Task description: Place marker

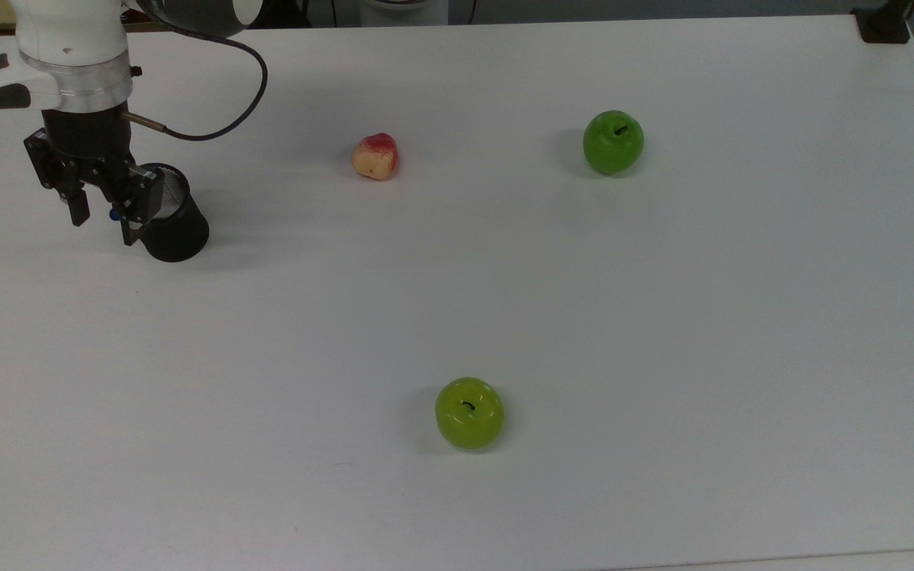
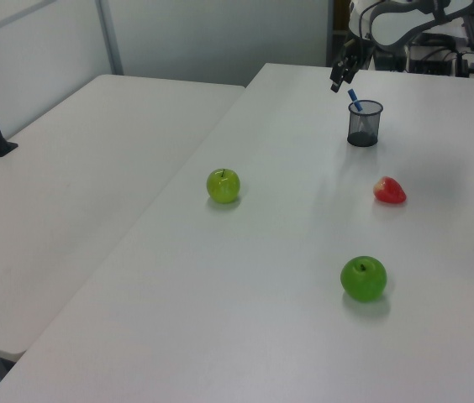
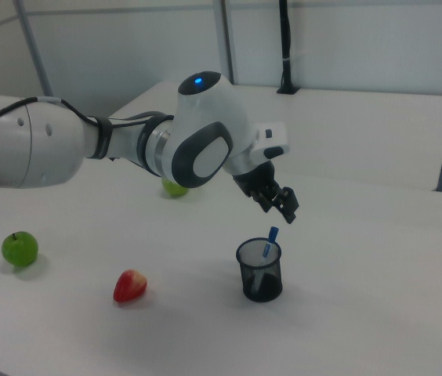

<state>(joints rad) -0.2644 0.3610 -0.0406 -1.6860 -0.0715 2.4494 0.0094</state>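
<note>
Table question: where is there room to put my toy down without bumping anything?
The widest bare patch of the table lies to the right of the dark green apple and the yellow-green apple in the top view. It is crowded by the mesh cup, where the marker stands and the gripper hovers, beside the peach.

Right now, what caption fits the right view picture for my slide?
Open gripper hangs above the black mesh cup holding the marker, blue end up.
</note>
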